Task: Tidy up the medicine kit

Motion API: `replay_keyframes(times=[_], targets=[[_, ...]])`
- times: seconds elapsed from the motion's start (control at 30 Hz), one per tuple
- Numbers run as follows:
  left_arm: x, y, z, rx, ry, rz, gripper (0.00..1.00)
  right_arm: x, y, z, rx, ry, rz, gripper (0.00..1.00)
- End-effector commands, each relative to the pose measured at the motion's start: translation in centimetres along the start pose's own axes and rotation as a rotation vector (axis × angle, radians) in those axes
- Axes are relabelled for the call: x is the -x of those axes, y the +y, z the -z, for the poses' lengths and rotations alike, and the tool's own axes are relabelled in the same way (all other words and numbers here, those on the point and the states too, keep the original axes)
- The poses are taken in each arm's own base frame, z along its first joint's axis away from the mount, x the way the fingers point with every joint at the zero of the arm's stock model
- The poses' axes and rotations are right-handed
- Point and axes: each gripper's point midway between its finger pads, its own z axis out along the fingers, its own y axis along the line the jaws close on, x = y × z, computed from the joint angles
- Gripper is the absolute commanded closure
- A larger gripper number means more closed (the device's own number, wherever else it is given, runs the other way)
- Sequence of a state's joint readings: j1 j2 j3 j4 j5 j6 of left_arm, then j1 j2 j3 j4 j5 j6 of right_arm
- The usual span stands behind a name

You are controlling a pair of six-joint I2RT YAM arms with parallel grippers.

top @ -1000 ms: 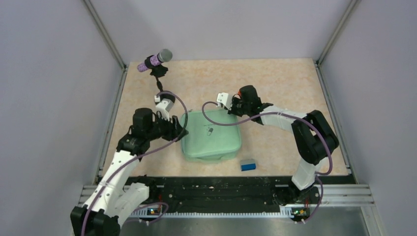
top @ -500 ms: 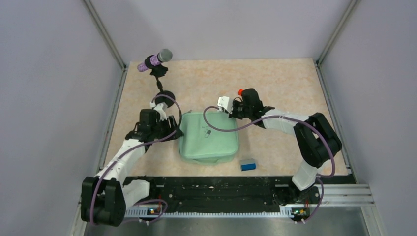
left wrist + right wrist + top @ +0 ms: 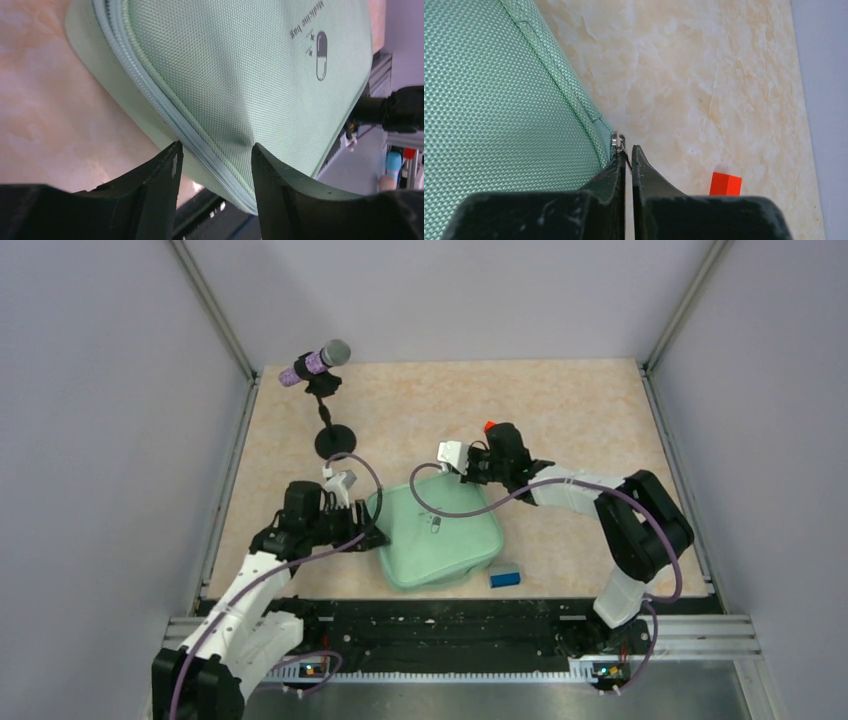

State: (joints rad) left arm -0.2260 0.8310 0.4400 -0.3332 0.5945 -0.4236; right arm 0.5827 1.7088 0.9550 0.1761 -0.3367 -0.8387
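Observation:
The medicine kit (image 3: 440,535) is a mint-green zipped fabric case with a pill icon (image 3: 321,48), lying askew between the arms. My left gripper (image 3: 377,523) straddles its left corner. In the left wrist view the jaws (image 3: 215,150) straddle the zipped edge of the kit (image 3: 240,65), one finger denting the top fabric. My right gripper (image 3: 463,471) is at the kit's far edge. In the right wrist view the gripper (image 3: 628,152) is shut on the metal zipper pull (image 3: 618,141) beside the green fabric (image 3: 499,100).
A small blue block (image 3: 504,575) lies by the kit's near right corner. An orange-red block (image 3: 489,426) sits just beyond the right gripper, also seen on the table (image 3: 725,184). A microphone stand (image 3: 331,440) rises at the far left. A black rail (image 3: 450,625) runs along the near edge.
The kit has turned and slid toward the near right, close to the blue block. The left gripper moved back in onto its left corner. The right gripper stayed shut at the far edge.

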Motion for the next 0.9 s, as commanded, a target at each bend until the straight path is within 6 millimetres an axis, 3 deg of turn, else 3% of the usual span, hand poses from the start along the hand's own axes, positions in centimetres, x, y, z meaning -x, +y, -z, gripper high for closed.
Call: replay_keyframes(times=[0.0, 0.1, 0.2, 0.3, 0.43, 0.57, 0.67, 0.77, 0.87], targets=[[5.3, -5.6, 3.8, -0.061, -0.047, -0.198, 0.42, 6.4, 2.3, -1.3, 0.092, -0.223, 0.059, 1.0], [8.4, -7.7, 4.7, -0.116, -0.116, -0.381, 0.42, 6.3, 2.7, -1.3, 0.118, -0.214, 0.065, 1.0], [11.7, -6.8, 3.5, -0.058, -0.202, -0.476, 0.38, 6.4, 3.0, -0.8, 0.161, -0.195, 0.091, 1.0], [13.0, -5.8, 1.4, -0.051, -0.157, -0.531, 0.38, 6.2, 3.2, -0.2, 0.204, -0.162, 0.147, 1.0], [12.4, -5.6, 0.1, -0.081, -0.023, -0.485, 0.42, 5.5, 3.5, 0.1, 0.219, -0.129, 0.194, 1.0], [10.0, -5.4, 0.5, -0.101, 0.036, -0.433, 0.45, 4.7, 4.0, -0.2, 0.22, -0.124, 0.209, 1.0], [10.0, -4.6, 1.3, -0.037, -0.016, -0.473, 0.44, 4.2, 4.4, -0.5, 0.235, -0.119, 0.219, 1.0], [12.2, -1.9, 2.5, 0.191, -0.097, -0.422, 0.4, 4.5, 4.0, -0.7, 0.219, -0.131, 0.209, 1.0], [12.9, 1.4, 3.4, 0.389, -0.128, -0.307, 0.35, 4.9, 3.9, -0.5, 0.214, -0.138, 0.203, 1.0]])
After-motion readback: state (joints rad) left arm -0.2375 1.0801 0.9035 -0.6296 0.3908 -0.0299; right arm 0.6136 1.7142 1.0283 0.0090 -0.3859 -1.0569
